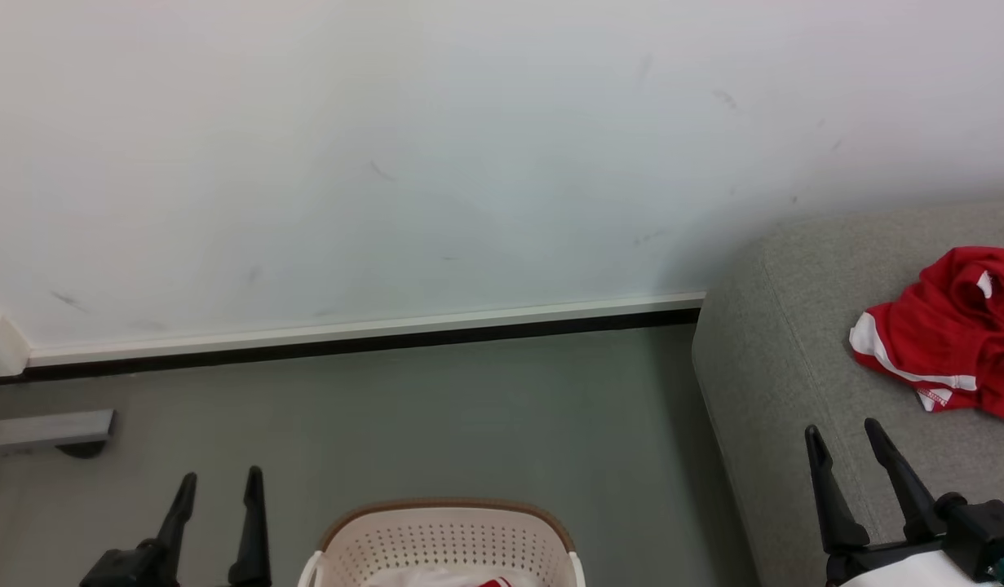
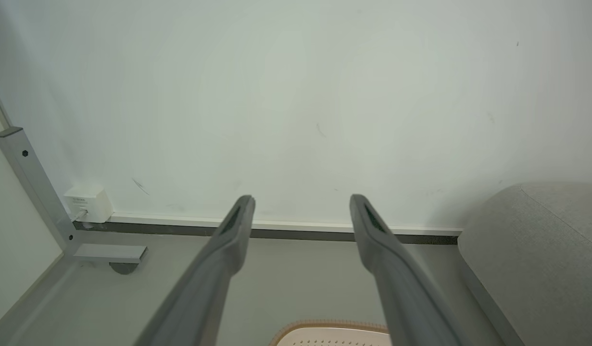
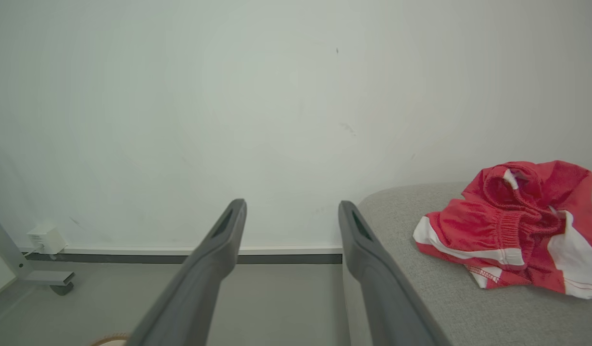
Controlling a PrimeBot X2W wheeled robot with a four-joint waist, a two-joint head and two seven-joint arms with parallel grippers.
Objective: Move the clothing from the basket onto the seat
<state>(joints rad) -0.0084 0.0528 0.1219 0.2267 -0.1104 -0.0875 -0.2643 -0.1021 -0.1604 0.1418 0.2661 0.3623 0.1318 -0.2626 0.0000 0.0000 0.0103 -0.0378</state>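
On the seat (image 1: 787, 367), near its left edge, red shorts (image 1: 942, 342) with white bands lie crumpled, just ahead of the right gripper (image 1: 842, 426), whose fingers stand wide and empty. The basket (image 1: 444, 538) sits on the floor between the arms, with a scrap of white and red fabric (image 1: 469, 580) inside. The left gripper (image 1: 222, 474), equally spread and empty, looks nearer to it.

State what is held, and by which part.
Nothing: left end effector and right end effector are open and empty; red clothing lies on the seat.
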